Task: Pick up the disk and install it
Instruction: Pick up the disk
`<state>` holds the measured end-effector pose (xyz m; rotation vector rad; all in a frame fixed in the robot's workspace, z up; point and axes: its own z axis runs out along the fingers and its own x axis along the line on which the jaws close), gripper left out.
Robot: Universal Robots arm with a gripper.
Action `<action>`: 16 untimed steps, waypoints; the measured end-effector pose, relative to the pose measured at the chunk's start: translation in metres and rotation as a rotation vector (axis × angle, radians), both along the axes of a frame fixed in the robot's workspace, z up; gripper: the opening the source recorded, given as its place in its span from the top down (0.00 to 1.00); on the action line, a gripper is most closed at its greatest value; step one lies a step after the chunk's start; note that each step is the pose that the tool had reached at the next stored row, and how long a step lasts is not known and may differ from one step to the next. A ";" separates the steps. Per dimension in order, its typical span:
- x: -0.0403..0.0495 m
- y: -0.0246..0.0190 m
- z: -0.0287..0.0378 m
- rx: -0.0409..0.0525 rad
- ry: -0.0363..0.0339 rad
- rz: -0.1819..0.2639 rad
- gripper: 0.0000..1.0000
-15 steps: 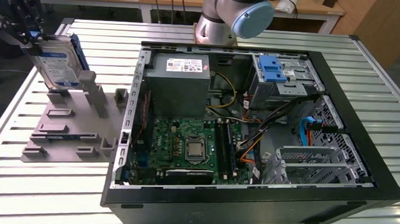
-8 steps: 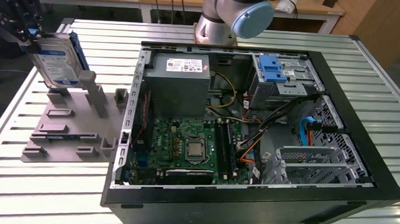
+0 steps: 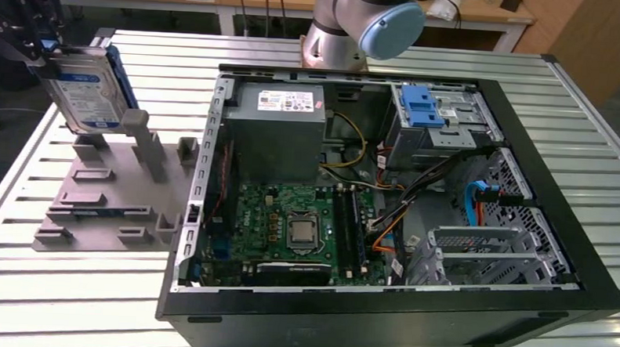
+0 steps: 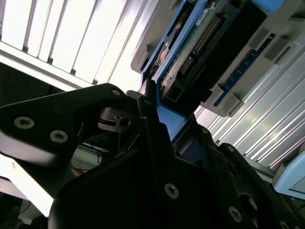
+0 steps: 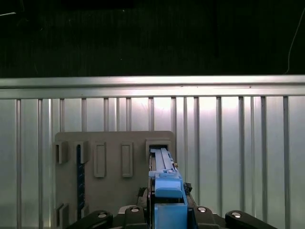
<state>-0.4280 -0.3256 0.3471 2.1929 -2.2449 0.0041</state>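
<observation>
The disk, a silver drive with a white-and-blue label in a blue frame, hangs tilted at the exterior view's far left, just above the grey holder rack. My black gripper is shut on its upper end. In the first wrist view the disk is seen edge-on between the fingers, over an open slot of the rack. In the second wrist view the disk's underside, with its circuit board and connector, rises from the gripper.
An open computer case lies on the slatted metal table to the rack's right. Inside are a grey power supply box, the motherboard, and a drive bay with a blue latch. The arm's base stands behind the case.
</observation>
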 end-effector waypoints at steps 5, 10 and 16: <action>0.0000 0.0000 0.0042 0.0000 0.0000 0.000 0.64; 0.0000 0.0000 0.0078 0.0000 0.0000 0.000 0.64; 0.0000 0.0001 0.0124 0.0000 0.0000 0.000 0.64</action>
